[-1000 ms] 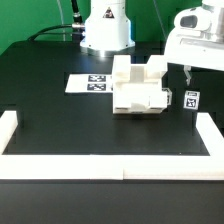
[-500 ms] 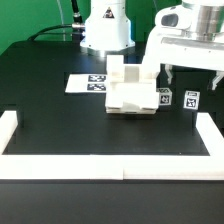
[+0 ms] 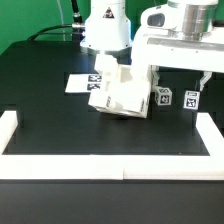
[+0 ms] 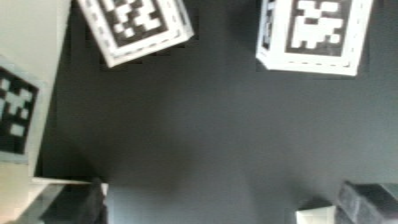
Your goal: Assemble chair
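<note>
blocky white chair (image 3: 118,92) sits askew, tag showing; gripper (image 3: 179,86) fingers spread wide, gripping nothing

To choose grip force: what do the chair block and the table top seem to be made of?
The chair block: probably hard plastic, white, matte; sharp blocky edges, no grain. The table top: black, matte, hardly any glare; perhaps a mat or coated board, I cannot tell which.

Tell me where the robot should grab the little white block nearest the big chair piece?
Likely from straight above, pinching two opposite sides. The little block is short and boxy, standing almost against the big chair piece but apart from the other block, so its front and back look free. The open tool hangs above.
</note>
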